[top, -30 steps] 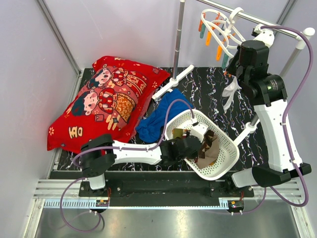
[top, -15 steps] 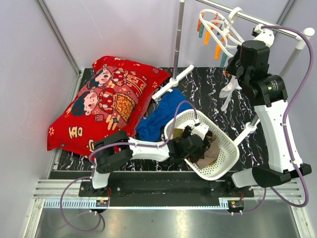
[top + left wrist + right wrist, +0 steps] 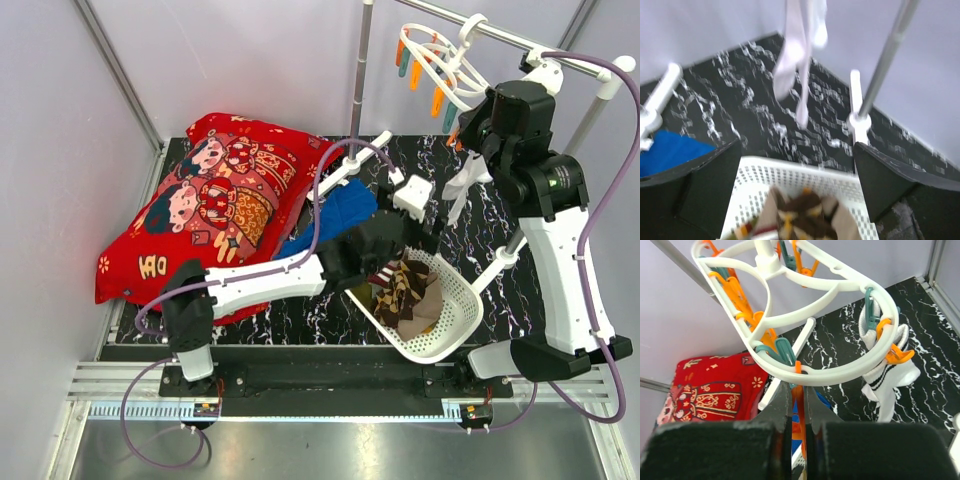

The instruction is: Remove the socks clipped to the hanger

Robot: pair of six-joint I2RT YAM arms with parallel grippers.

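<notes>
Hanger (image 3: pixel 830 373): white sock (image 3: pixel 897 376) clipped at 3 o'clock
Right gripper (image 3: pixel 797 390): fingers pinching orange peg (image 3: pixel 798 415)
Left gripper (image 3: pixel 797 167): fingers wide, over basket (image 3: pixel 462 300)

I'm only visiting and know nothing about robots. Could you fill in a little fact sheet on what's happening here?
Job: taking socks off the hanger
On the hanger: one white sock, pegged to the outer ring
In the basket: brown checked socks
Left gripper: wide open above the basket
Right gripper: closed on an orange peg
</notes>
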